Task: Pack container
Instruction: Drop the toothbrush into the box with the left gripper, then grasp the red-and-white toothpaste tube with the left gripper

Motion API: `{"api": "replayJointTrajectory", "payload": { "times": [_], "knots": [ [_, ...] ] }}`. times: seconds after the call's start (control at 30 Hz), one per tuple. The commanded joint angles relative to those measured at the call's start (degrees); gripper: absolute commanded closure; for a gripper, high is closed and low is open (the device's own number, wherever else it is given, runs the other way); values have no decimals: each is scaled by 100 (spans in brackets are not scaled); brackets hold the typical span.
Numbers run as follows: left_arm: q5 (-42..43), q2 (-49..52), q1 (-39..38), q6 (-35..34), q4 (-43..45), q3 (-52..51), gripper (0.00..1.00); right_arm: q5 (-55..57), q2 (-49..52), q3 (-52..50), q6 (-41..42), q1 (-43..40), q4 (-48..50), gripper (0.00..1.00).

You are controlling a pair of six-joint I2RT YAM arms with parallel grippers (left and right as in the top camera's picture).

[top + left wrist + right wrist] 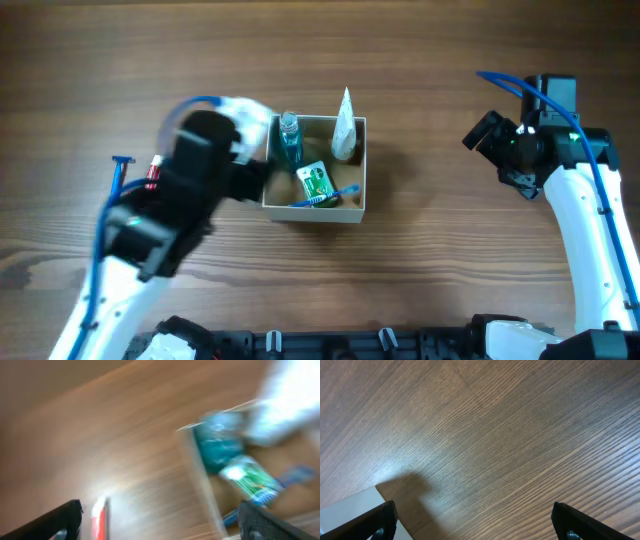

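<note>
The container (358,200) is a square box with white outer walls and a tan inside, at the table's middle. It holds a teal bottle (289,140), a white tube (344,130), a green packet (317,180) and a blue toothbrush (325,197). My left gripper (252,180) is motion-blurred against the container's left wall. In the left wrist view it is open and empty (160,512), with the container's wall (200,485), bottle (220,445) and packet (250,480) to the right. My right gripper (492,138) is open and empty far to the right (473,512).
A small red item (153,176) and a blue razor (120,168) lie on the wood left of my left arm. The red item also shows between the left fingers (100,520). A white surface (345,507) sits at the lower left of the right wrist view.
</note>
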Motion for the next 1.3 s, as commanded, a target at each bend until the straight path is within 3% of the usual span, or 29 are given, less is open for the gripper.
{"api": "replayJointTrajectory", "payload": {
  "times": [0.0, 0.13, 0.23, 0.43, 0.57, 0.67, 0.8, 0.83, 0.9, 0.97, 1.07, 1.17, 1.27],
  "knots": [
    [-319, 212, 1978, -1537, -227, -81, 0, 140, 28, -46, -129, -9, -17, 0],
    [282, 1394, 3539, -1526, -173, -269, 0, 140, 28, -46, -267, -9, -52, 0],
    [507, 2671, 3926, -1202, 0, -269, 0, 140, 28, -46, -271, -9, -118, 0],
    [516, 4197, 3985, -1202, 444, -269, 0, 140, 28, -46, -417, -9, -133, 0],
    [999, 4457, 3985, -1154, 704, -271, 1, 140, 28, -46, -422, -9, -140, 0],
    [1554, 4566, 3987, -577, 730, -271, 4, 142, 28, -46, -422, -9, -157, 0],
    [1558, 4603, 3985, -586, 706, -271, 5, 140, 28, -46, -426, -9, -199, 0],
    [1558, 4603, 3987, -605, 678, -271, 9, 142, 28, -46, -426, -9, -208, 0],
    [1556, 4603, 3985, -603, 577, -271, 31, 142, 28, -46, -426, -9, -219, 0],
    [1558, 4603, 3985, -603, 540, -271, 46, 142, 28, -46, -448, -9, -223, 0],
    [1556, 4603, 3985, -603, 487, -271, 62, 142, 28, -46, -538, -9, -223, 0],
    [1558, 4603, 3985, -603, 483, -271, 71, 142, 28, -46, -553, -9, -221, 0],
    [1558, 4603, 3985, -603, 505, -271, 92, 140, 28, -46, -553, -9, -223, 0]
  ]
}}
